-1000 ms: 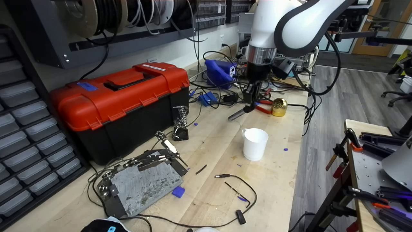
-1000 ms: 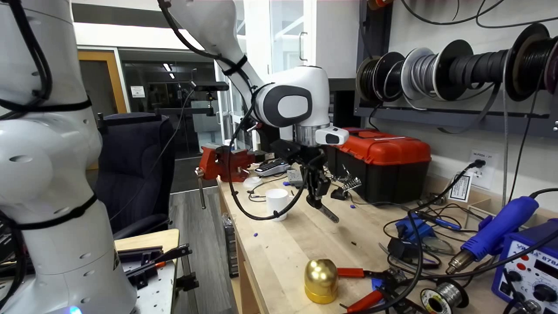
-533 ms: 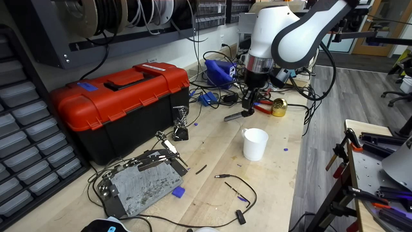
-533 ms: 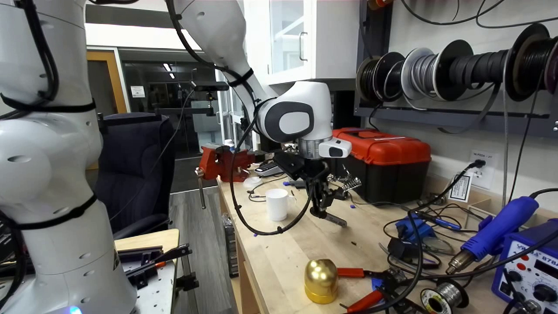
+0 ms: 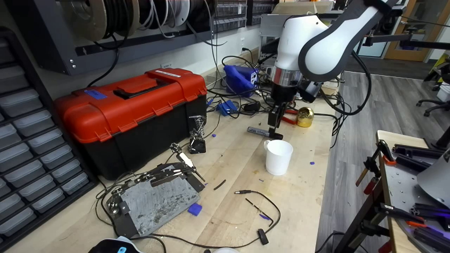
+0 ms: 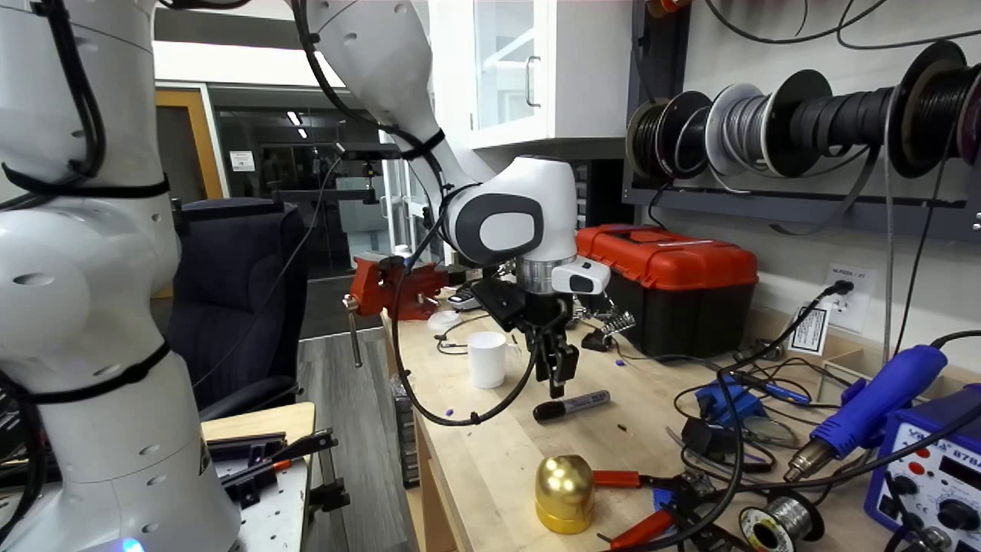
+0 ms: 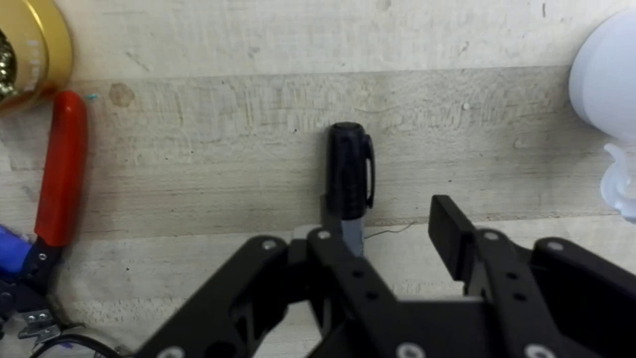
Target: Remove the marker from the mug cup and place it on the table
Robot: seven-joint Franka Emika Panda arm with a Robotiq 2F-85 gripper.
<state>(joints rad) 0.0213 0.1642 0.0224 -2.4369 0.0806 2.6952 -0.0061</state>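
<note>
Wrist view: claw spread wide, gripping nothing. Marker lies flat on the bench, near the mug but apart from it. Finger farther from the mug hides part of the marker; contact unclear. Placing looks done. Best lift straight up, slowly; any sideways sweep toward the mug could roll the marker.

Black-capped grey marker with dark lettering, plain white mug, pale tan table with streaked wood grain, black gripper, red-and-black toolbox, gold pot, red-handled pliers, white arm with dark grey trim, grey plank-patterned floor
</note>
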